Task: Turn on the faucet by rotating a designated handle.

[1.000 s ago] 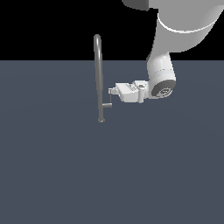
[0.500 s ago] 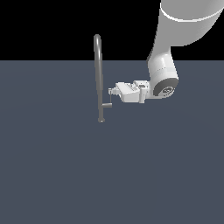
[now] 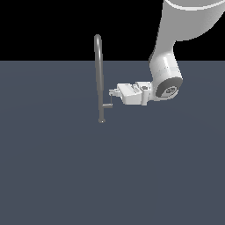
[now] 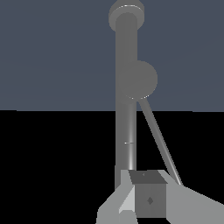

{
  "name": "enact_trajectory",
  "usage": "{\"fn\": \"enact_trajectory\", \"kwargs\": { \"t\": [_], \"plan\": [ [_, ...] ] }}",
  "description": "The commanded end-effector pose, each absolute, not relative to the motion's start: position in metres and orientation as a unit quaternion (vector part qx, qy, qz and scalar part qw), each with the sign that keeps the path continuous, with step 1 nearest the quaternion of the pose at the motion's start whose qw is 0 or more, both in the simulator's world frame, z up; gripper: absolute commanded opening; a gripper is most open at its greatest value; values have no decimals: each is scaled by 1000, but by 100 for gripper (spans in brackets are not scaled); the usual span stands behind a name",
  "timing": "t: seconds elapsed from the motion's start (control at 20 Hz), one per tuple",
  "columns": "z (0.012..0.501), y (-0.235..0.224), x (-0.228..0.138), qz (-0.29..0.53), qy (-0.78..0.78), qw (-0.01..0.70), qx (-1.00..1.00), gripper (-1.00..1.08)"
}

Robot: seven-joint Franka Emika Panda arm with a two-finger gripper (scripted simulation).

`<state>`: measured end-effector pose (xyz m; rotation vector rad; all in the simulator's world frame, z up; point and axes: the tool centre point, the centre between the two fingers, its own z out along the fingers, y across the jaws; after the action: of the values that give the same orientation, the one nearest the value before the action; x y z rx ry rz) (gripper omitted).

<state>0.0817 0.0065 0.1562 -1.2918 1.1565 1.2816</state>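
Since the earlier frames the arm's upper links have swung toward the exterior view's right while the gripper [image 3: 113,92] has shifted only slightly, away from the pipe; faucet and handle look unchanged.

Handle [image 3: 111,101]: thin grey rod on a short horizontal stub off the lower part of the faucet [image 3: 99,74], sticking out on the side of the pipe facing the arm. In the exterior view it reads as a small upright sliver at the stub's end, well above the faucet's round base and far below the arched top. In the wrist view the handle [image 4: 159,141] is a slim slanted rod running from the round stub end beside the pipe down to the gripper's fingers.

Faucet: tall slim grey gooseneck standing upright on the dark blue-grey floor [image 3: 52,167], with the small base touching the floor. In the wrist view the faucet [image 4: 126,87] fills the centre as a long grey column.

Gripper: held horizontal, pointing at the pipe, fingertips just beside the handle's upper end and just short of the pipe. The wrist view shows the gripper [image 4: 144,205] with a dark fingertip block [image 4: 149,199] and pale finger bodies close together, the rod ending right against them. Contact looks likely but cannot be confirmed; whether the jaws are clamped on the rod or merely near it cannot be told.

White arm [image 3: 169,66] rises from the gripper's far side, away from the faucet, out of the frame's top.
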Motion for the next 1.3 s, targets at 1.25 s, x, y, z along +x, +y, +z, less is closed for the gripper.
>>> {"fn": "enact_trajectory", "kwargs": {
  "t": [1.25],
  "plan": [
    [128,1,33,521,462,478,-536,-100]
  ]
}}
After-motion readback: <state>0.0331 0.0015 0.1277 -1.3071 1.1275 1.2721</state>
